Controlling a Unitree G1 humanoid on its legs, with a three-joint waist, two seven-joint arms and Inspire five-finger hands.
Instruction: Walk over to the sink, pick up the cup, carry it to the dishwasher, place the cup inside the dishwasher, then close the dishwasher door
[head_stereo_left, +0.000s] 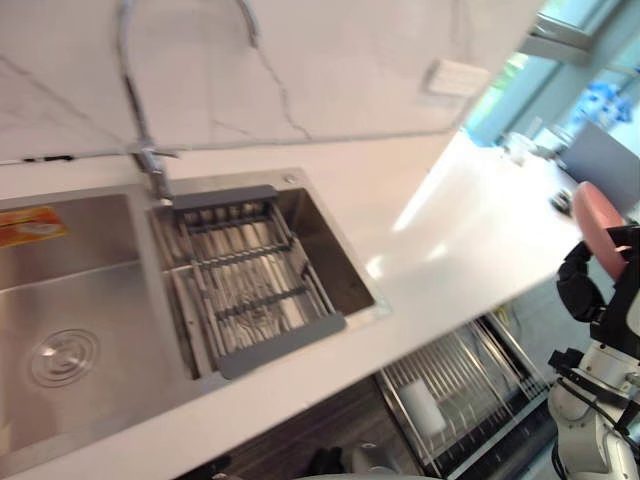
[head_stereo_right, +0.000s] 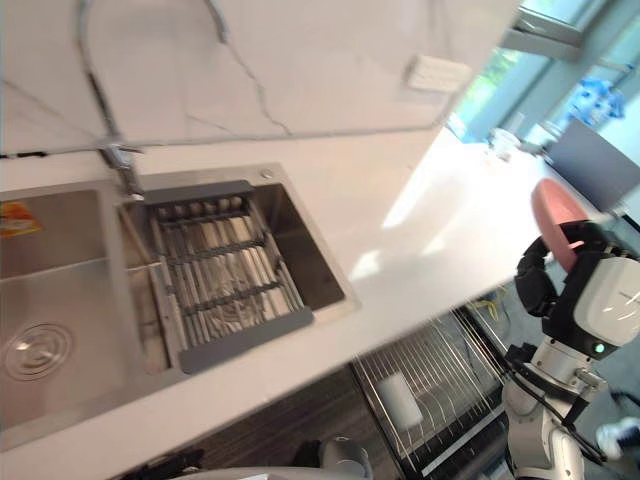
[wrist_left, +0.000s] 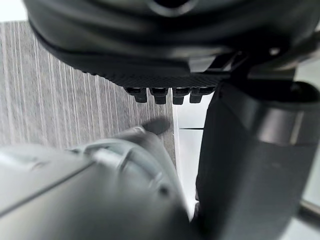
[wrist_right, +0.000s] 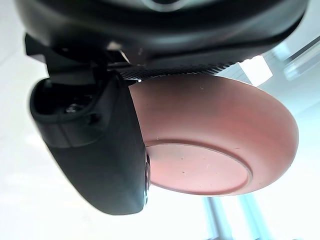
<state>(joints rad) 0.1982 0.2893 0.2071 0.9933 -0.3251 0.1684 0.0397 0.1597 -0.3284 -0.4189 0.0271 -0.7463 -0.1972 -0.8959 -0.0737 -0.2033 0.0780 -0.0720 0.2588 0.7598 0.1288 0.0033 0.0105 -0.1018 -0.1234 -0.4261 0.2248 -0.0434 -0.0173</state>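
- Right hand (head_stereo_right: 545, 285): raised at the right side of the head views, beyond the front edge of the table (head_stereo_left: 440, 230). Its dark fingers and thumb (wrist_right: 95, 150) are curled around the cup.
- Cup (wrist_right: 215, 140): pink, round and shallow, held in the right hand. In the right wrist view its flat base faces the camera and the thumb lies against its side. In the head views it shows above the hand as a pink oval, well apart from the sink and higher than the dishwasher rack.
- Left hand (wrist_left: 165, 50): seen in the left wrist view over a grey striped floor (wrist_left: 60, 85). Its fingers (wrist_left: 157, 93) stand in a short, even row, relaxed, and hold nothing.
- Sink (head_stereo_left: 80, 270): stainless steel, set into the white table at the left, with two basins. The left basin has a round drain (head_stereo_left: 63, 357) and an orange label (head_stereo_left: 28, 226) on its rear wall.
- Drain basket (head_stereo_left: 245, 270): wire, with grey end bars, spanning the right basin.
- Faucet (head_stereo_left: 135, 100): a tall arched chrome pipe standing at the rear, between the two basins.
- Dishwasher rack (head_stereo_left: 460, 385): a wire rack exposed below the front edge of the table, to the right of the sink. A white object (head_stereo_left: 422, 405) lies in it.
- Wall: pale veined marble behind the table, with a white plate (head_stereo_left: 455, 77) mounted at the upper right.
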